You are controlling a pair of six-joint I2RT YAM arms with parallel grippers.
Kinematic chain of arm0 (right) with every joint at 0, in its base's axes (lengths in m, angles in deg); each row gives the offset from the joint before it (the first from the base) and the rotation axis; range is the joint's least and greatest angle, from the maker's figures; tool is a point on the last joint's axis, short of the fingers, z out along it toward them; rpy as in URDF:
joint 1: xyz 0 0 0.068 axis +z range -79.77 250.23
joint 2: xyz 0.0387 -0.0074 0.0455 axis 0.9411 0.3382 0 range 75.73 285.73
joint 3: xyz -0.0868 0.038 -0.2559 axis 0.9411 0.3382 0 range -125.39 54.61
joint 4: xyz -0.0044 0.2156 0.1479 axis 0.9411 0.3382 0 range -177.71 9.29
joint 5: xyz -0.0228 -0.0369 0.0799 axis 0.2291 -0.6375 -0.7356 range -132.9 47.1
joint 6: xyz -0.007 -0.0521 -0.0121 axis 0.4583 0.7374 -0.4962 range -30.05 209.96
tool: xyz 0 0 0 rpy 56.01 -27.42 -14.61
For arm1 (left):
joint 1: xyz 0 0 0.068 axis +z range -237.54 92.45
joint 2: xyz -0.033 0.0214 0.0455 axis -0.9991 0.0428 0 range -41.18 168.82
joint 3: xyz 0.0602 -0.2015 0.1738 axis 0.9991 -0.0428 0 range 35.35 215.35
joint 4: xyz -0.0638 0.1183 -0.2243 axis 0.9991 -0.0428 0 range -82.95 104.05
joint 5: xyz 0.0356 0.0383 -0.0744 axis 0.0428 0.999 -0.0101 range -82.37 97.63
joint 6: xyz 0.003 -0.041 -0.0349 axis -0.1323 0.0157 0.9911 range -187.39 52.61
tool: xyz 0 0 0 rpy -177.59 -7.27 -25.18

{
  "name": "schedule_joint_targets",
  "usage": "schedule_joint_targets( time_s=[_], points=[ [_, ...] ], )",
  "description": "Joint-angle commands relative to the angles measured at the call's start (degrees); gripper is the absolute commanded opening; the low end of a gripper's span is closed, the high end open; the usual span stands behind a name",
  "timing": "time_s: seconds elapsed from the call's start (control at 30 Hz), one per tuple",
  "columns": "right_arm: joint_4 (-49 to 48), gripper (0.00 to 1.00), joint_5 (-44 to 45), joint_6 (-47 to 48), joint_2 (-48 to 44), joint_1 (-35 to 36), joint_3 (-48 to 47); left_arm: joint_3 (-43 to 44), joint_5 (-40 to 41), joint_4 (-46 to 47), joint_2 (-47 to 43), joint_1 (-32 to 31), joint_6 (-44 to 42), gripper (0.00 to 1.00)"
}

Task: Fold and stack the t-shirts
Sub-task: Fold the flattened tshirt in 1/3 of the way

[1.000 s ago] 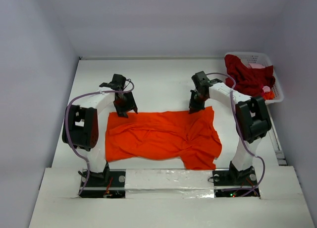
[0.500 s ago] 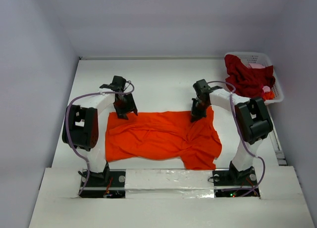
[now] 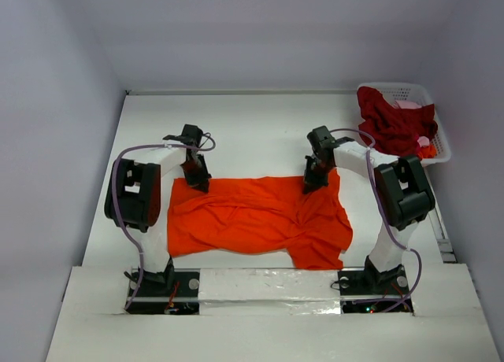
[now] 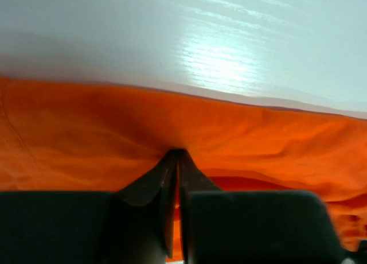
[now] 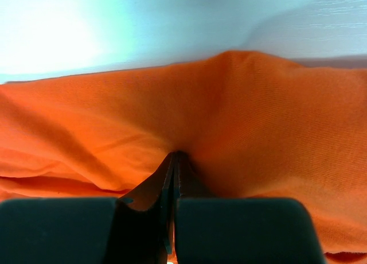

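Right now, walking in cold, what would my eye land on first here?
The bright orange-red t-shirt lies spread and rumpled across the middle of the white table. The left gripper and right gripper each pinch its far edge, jaws shut on the cloth. At the far right corner, a white basket holds a dark crimson shirt.

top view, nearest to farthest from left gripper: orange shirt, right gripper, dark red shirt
1. orange shirt, pinched by the left gripper, left side
2. right gripper, at the shirt's far right corner
3. dark red shirt, in the basket, far right
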Motion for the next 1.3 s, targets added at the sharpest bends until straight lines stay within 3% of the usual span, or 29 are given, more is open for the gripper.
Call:
schedule_joint_targets(
  time_s=[0.0,0.53,0.93,1.27],
  points=[
    [-1.4,0.0,0.0,-0.1,-1.5,0.3,-0.9,-0.3,2.8,-1.2,1.1,-0.4,-1.2,0.0],
    [-3.6,0.0,0.7,-3.3,1.7,0.3,0.9,2.2,6.1,-2.6,4.3,-0.4,-1.7,0.0],
    [-0.6,0.0,1.4,-3.0,8.0,-1.3,-8.6,7.6,6.3,-3.6,8.1,0.2,-2.1,0.0],
    [0.9,0.0,1.7,-3.7,10.1,-5.3,-13.3,15.7,7.8,-6.3,13.2,5.2,-3.7,0.0]
  ],
)
